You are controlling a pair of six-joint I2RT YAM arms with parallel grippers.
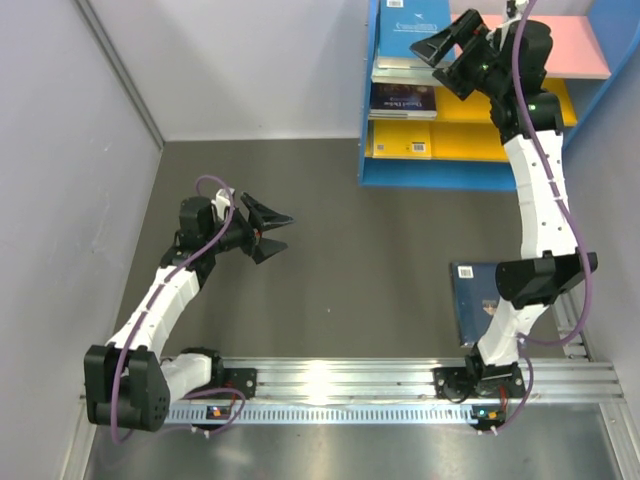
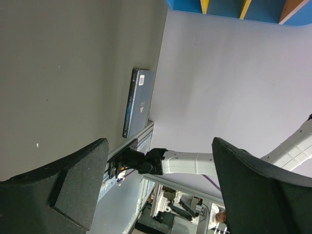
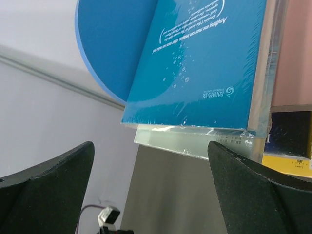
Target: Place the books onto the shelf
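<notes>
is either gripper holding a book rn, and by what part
Nothing is held. The left gripper is open over the table; the right gripper is open by the blue book on the shelf, not touching it.

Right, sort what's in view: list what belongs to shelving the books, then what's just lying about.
Job: blue-sided shelf with pink and yellow boards; teal-blue paperback, navy paperback and yellow paperback on it; blue paperback flat on the dark grey table.
Not the job: silver mounting rail; purple cables.

Wide-spread hand (image 2: 159,146), seemingly grey-blue book (image 2: 139,100) beyond
</notes>
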